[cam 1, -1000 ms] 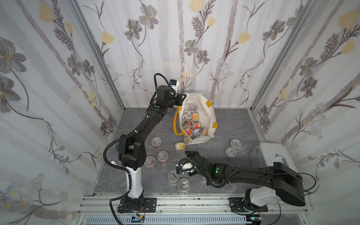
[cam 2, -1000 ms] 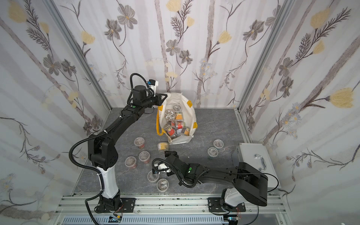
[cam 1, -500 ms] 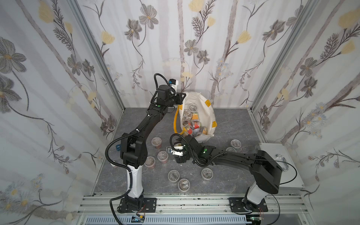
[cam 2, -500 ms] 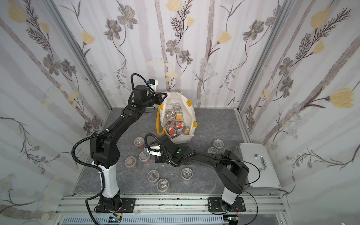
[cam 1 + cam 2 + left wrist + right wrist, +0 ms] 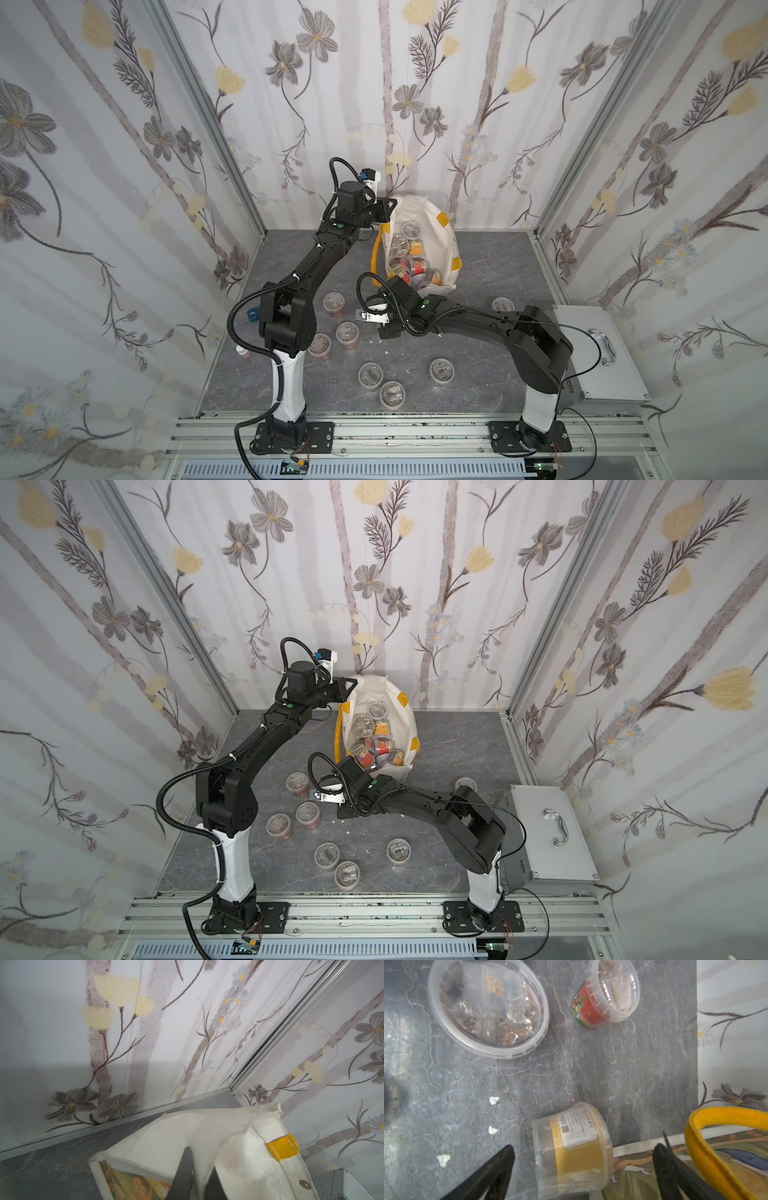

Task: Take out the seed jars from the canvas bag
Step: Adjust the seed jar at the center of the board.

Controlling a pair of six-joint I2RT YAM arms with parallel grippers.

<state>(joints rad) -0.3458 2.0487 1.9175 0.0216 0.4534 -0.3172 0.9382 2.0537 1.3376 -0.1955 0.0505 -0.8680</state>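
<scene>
Several seed jars (image 5: 409, 266) sit inside the canvas bag (image 5: 440, 245), others dot the table (image 5: 498, 257) before it, one yellow-banded jar (image 5: 571, 1159) lies at its mouth between the spread jaws of the right gripper (image 5: 583, 1147), while the left gripper (image 5: 193, 1167) clamps the bag's rim.

Pale floral wallpaper (image 5: 415, 104) on all three walls, grey and yellow blooms on long stems. Aluminium corner posts (image 5: 216, 137) run down to a dark grey, veined, stone-look worktop (image 5: 490, 257). Soft, even light. Up front, a slotted aluminium rail (image 5: 415, 432); at the right edge, a silver metal case (image 5: 615, 382).
</scene>
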